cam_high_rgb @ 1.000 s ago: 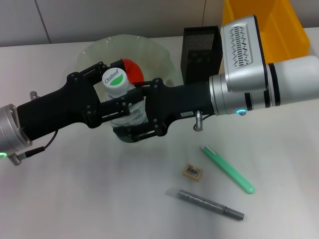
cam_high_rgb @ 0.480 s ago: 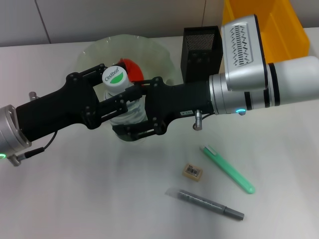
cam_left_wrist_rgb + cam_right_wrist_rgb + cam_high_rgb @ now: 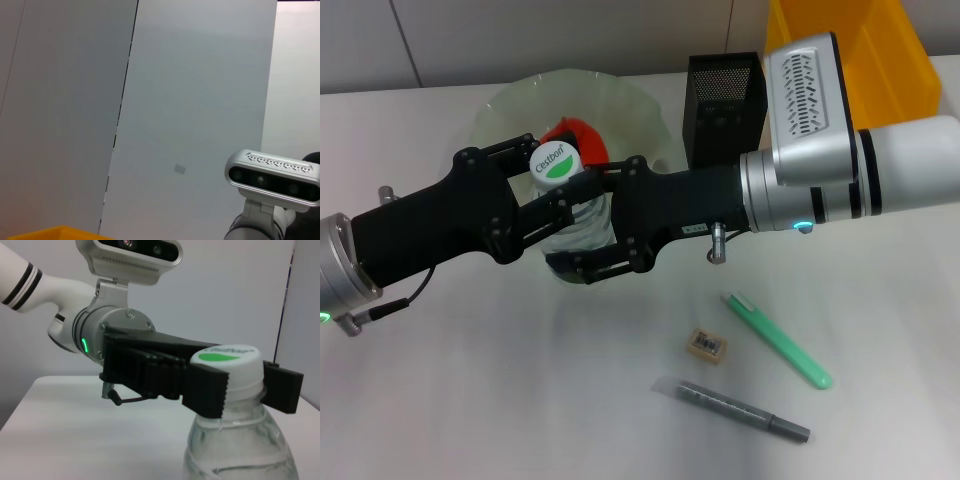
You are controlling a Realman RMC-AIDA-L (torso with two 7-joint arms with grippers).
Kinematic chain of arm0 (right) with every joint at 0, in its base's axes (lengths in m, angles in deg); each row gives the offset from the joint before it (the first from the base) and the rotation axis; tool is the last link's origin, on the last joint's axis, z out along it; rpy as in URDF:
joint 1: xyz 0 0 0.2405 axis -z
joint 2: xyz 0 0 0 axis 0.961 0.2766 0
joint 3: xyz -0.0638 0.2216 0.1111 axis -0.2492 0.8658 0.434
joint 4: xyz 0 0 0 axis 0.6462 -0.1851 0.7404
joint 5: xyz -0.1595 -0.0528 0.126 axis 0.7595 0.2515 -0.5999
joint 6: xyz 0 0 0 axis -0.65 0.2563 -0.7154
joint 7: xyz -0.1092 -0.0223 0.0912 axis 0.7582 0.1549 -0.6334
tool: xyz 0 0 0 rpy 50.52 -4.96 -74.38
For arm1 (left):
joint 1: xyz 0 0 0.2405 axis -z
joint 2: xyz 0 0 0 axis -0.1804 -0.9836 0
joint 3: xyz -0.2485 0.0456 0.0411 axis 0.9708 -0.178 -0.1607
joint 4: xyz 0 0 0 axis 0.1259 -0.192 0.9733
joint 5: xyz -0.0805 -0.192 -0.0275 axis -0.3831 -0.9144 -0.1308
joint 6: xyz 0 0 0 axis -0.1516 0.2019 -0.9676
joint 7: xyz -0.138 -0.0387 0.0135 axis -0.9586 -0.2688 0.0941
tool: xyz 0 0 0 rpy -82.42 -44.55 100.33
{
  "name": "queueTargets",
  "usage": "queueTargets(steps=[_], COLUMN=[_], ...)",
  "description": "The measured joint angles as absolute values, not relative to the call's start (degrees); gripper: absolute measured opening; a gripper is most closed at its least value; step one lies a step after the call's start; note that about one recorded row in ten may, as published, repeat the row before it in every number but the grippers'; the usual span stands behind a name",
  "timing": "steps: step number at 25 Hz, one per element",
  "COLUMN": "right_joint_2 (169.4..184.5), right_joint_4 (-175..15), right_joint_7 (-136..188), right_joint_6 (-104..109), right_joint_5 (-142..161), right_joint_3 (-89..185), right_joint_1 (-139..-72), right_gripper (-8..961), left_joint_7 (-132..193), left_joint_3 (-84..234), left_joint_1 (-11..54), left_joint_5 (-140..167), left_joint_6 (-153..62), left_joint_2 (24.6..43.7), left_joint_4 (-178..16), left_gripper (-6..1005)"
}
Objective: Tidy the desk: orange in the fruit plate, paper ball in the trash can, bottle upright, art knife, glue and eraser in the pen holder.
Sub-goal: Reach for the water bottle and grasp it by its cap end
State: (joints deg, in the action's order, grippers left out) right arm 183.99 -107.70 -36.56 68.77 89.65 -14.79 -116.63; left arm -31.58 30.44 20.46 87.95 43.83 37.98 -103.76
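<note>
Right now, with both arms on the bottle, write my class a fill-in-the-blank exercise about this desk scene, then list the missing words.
1. The left gripper clamps the bottle just under its ____ cap.
2. The orange sits in the fruit ____.
3. The eraser lies on the desk between the grey art knife and the ____ glue stick.
4. The black mesh pen holder stands beside the ____ bin.

Missing words: white; plate; green; yellow
</note>
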Motion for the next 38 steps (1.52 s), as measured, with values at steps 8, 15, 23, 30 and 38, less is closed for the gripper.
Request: queueTargets(steps=[8,15,23,30,38], right_joint_2=[183.99,184.01,183.96,183.98,183.98], right_joint_4=[-107.8,-107.7,-107.7,-107.9,-108.2], right_joint_7=[-34.8,-33.5,-33.4,-33.4,-33.4], right_joint_6=[68.8,68.7,68.5,67.8,67.6], right_joint_5=[89.0,85.5,85.2,85.1,85.0], right_joint_3=[-14.8,-15.6,-16.4,-16.4,-17.7], right_joint_1=[-116.2,-115.5,-115.6,-115.5,-115.7], right_gripper=[767,768,771,774,777], left_joint_7=[-32.4,-32.7,-32.8,-32.8,-33.2], left_joint_3=[30.5,30.5,30.4,30.5,30.5], left_joint_1=[20.2,20.1,20.5,20.6,20.7], left_joint_5=[87.8,87.8,88.0,88.0,88.2], left_joint_6=[43.8,43.7,43.6,43.5,43.6], left_joint_2=[38.07,37.99,37.9,37.89,37.9], left_joint_4=[-103.8,-103.8,-103.7,-103.8,-103.8], left_gripper=[480,481,481,482,482])
